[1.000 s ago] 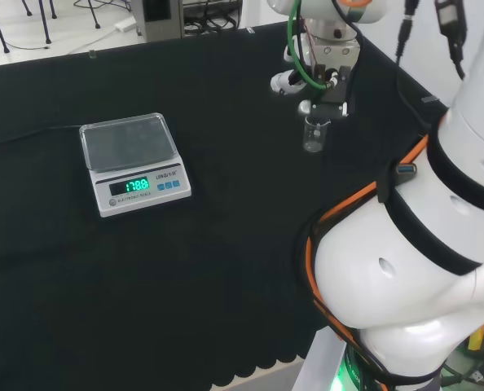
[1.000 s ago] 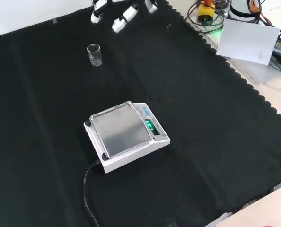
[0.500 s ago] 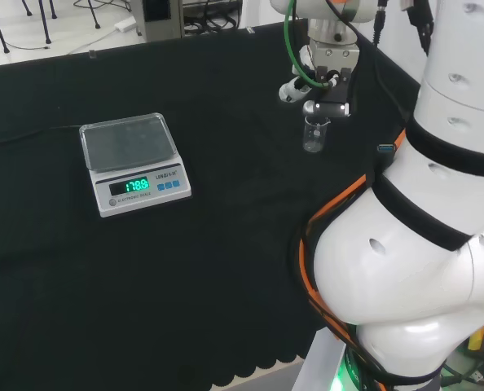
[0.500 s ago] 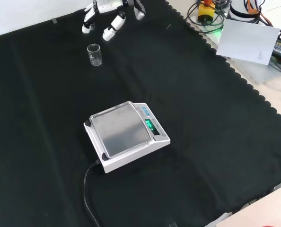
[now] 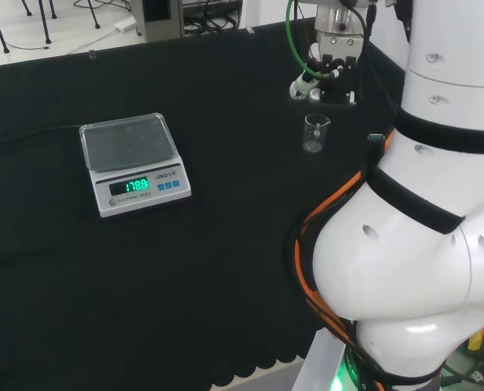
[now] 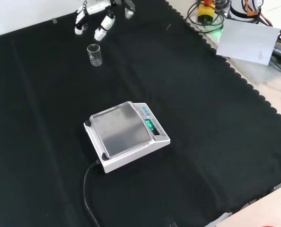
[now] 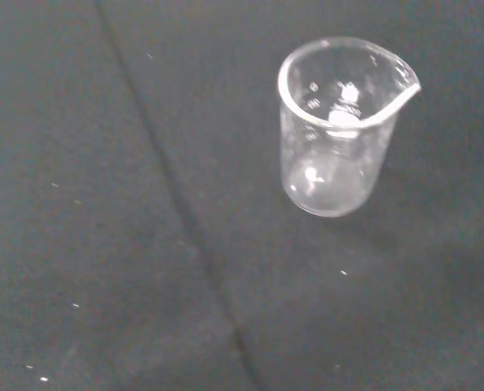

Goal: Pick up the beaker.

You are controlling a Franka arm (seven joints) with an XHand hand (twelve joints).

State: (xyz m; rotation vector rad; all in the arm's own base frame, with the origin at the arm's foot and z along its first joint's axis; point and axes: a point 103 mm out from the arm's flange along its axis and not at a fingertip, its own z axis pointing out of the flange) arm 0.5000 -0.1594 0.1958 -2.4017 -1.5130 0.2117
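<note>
The beaker (image 6: 94, 55) stands upright on the black cloth of the counter (image 6: 202, 118), a small clear glass vessel with a pouring lip; in the wrist view the beaker (image 7: 340, 126) appears empty, and nothing touches it. In the front view it is near the upper left part of the cloth, well apart from the scale (image 6: 126, 135), which sits near the middle with its green display lit and a black cable (image 6: 87, 189) running toward the near edge. The hand (image 6: 100, 12) hangs above the cloth just beyond the beaker in the front view. Its fingers (image 6: 102, 29) are spread apart, point down and hold nothing. In the head view the hand (image 5: 319, 77) is above the beaker (image 5: 314, 133), clear of it.
</note>
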